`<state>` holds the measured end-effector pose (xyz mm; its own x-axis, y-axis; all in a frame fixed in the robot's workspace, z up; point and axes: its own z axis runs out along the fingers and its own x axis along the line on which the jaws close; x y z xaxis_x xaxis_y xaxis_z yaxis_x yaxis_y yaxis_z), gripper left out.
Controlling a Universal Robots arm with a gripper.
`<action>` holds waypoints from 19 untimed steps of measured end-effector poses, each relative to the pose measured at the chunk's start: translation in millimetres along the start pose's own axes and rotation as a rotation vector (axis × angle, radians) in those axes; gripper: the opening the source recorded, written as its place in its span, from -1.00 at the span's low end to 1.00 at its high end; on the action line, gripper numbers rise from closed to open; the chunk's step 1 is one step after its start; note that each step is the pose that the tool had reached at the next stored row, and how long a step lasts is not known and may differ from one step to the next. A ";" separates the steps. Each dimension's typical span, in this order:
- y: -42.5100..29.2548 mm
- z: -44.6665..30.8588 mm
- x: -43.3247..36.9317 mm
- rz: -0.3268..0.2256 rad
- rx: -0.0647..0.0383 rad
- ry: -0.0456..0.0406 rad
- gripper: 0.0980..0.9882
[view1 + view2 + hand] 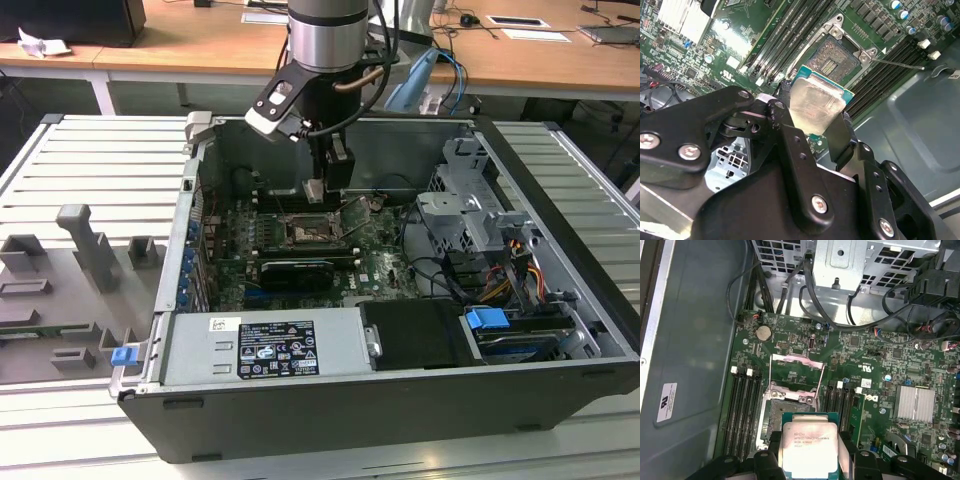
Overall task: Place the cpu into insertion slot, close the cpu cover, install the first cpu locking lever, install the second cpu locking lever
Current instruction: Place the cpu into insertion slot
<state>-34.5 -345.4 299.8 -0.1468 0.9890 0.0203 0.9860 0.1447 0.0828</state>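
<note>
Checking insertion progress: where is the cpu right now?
In both wrist views the cpu is clamped in the gripper, held close beside the empty insertion slot, not in it.

Robotics lab, test-bench setup. Evidence: opened PC case on slatted alu table, robot arm over it, grey fixtures at the exterior view's left, wooden desks w/ papers at far side.

Our gripper is black. Between its jaws we see the cpu, pale silver with a teal-green edge (fine dark print on top). Beyond the jaws: the insertion slot, dark speckled grid, silver rim; green circuit board; silver-grey cpu cover.
</note>
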 end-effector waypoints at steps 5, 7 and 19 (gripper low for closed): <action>-0.1 3.6 1.0 0.051 0.007 -0.0031 -0.03; -0.2 4.8 1.0 0.057 0.007 -0.0036 -0.03; -1.6 22.3 1.1 0.106 0.006 -0.0073 -0.03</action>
<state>-34.5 -343.9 277.4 -0.0408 0.9989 0.0213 0.9964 0.0391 0.0747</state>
